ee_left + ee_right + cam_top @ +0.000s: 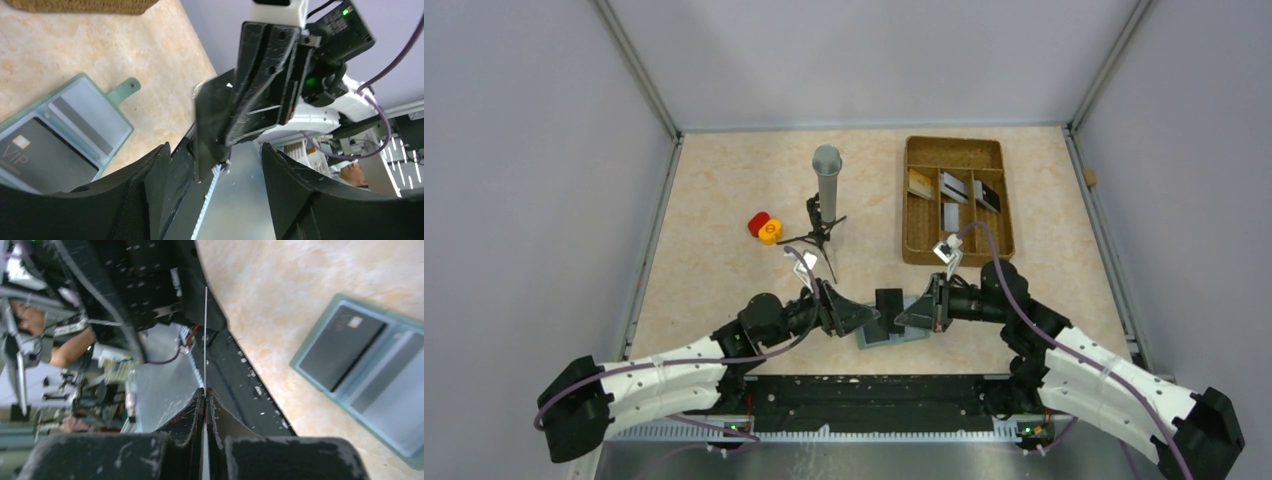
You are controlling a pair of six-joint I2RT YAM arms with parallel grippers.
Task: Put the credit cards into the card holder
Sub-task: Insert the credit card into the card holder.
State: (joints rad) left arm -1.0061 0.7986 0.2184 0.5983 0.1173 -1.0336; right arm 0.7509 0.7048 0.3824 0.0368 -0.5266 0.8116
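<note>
The card holder (pixel 892 336) lies open on the table between the two arms near the front edge. In the left wrist view, the card holder (pixel 100 107) carries a black card (pixel 45 160) and a silvery card (pixel 82 120) in its pockets. My right gripper (pixel 916 314) is shut on a dark credit card (pixel 889 302), held upright above the holder. The right wrist view shows this card (pixel 205 340) edge-on between the right gripper (pixel 205 390). My left gripper (pixel 216 156) stands open just short of that card (pixel 210 120). More credit cards (pixel 954 187) lie in the tray.
A brown compartmented tray (pixel 924 245) sits at the back right. A grey cylinder (pixel 827 175) stands on a black stand at mid-table, with a red and yellow object (pixel 764 228) to its left. Grey walls enclose the table on three sides.
</note>
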